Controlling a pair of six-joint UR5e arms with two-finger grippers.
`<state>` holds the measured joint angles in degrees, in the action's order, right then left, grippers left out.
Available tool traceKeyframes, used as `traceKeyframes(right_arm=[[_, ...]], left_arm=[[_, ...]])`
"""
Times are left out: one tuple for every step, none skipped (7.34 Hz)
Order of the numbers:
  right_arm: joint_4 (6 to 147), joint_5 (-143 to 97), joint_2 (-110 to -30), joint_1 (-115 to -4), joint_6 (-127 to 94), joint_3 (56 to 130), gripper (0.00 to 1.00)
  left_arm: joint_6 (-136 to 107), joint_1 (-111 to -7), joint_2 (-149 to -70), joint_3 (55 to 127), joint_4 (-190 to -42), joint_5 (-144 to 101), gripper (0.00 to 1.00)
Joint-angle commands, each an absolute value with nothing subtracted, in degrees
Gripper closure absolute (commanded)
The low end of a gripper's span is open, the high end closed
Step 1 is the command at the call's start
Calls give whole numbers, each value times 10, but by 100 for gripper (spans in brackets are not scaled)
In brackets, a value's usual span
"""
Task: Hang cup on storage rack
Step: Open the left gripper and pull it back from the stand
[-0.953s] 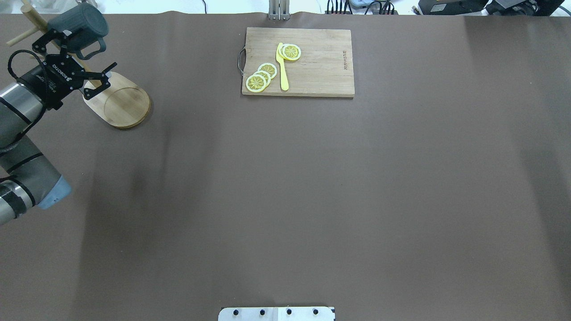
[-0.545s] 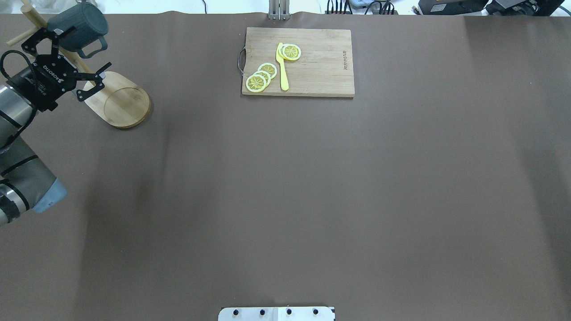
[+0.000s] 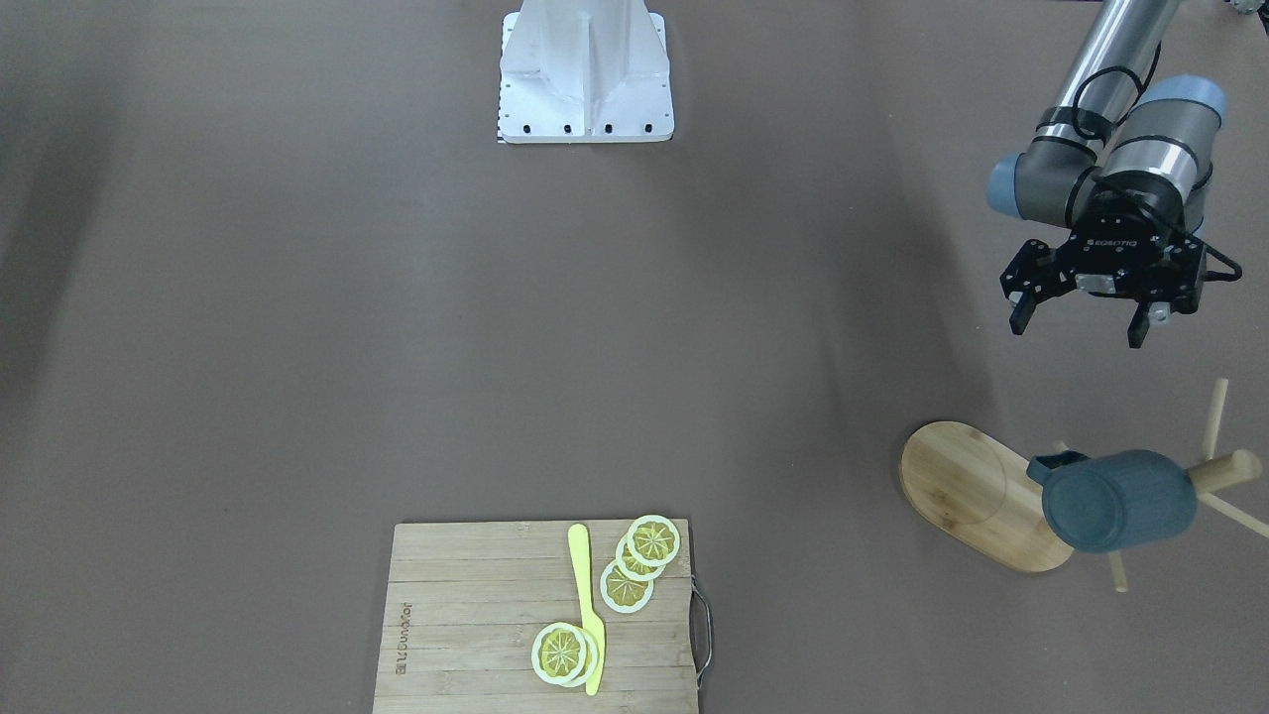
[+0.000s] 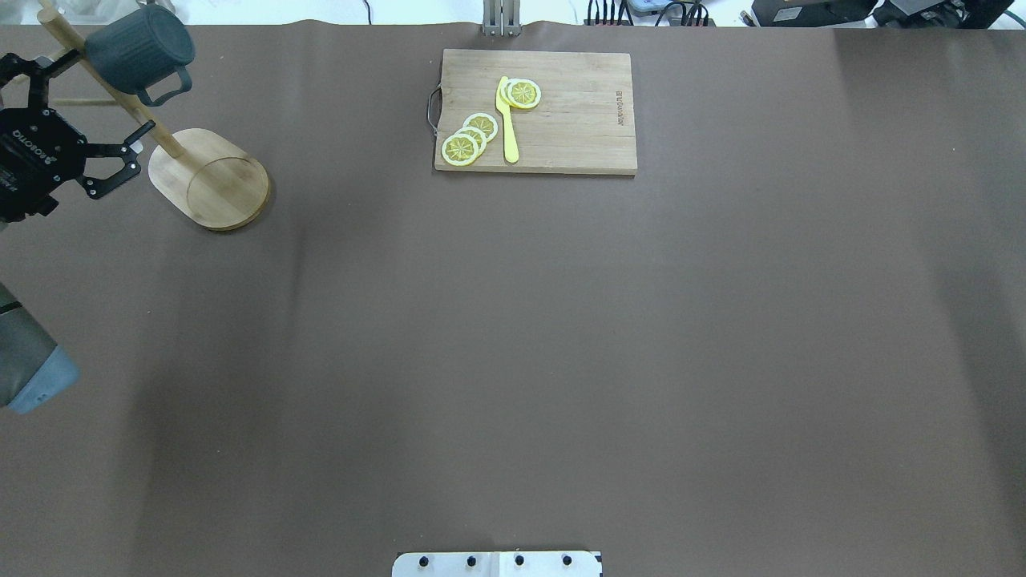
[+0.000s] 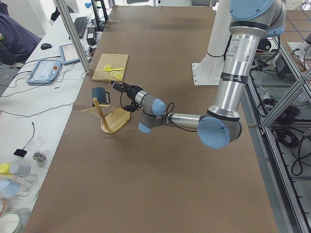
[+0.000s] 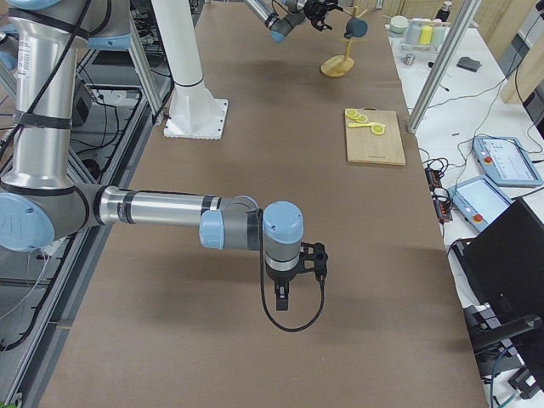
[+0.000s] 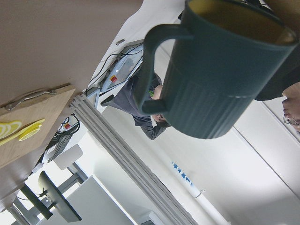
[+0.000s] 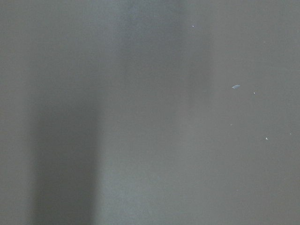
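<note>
Now: left gripper (image 3: 1079, 332) fingers spread wide, holding nothing, just apart from the dark teal, ribbed cylindrical cup (image 3: 1115, 501). Cup hangs off the table on the light wooden mug tree (image 3: 957, 486); yellow inside shows at my wrist camera. Left arm stretched low, wrist level, pointing at the rack. Right gripper (image 6: 285, 293) points down over the brown table (image 6: 255, 365); opening not discernible.

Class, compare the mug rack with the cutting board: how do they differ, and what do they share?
The storage rack has an oval base, post and pegs; the cutting board is a flat rectangle with a metal handle. The storage rack holds the cup; the cutting board holds lemon slices and a yellow knife. Both are light wood.
</note>
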<state>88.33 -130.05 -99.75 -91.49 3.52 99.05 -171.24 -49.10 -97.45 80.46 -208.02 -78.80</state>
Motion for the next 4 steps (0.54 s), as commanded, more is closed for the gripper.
traceKeyframes(right_arm=[[883, -1301, -998, -915, 35, 990, 0], [883, -1301, -998, -915, 35, 991, 0], [884, -1301, -998, -915, 35, 991, 0], [884, -1301, -998, -915, 35, 991, 0]], left_arm=[[-1707, -490, -916, 873, -2084, -790, 1], [-1671, -488, -912, 881, -2084, -791, 1], [-1626, -485, -912, 882, -2084, -811, 1], [-1555, -486, -911, 888, -2083, -852, 1]])
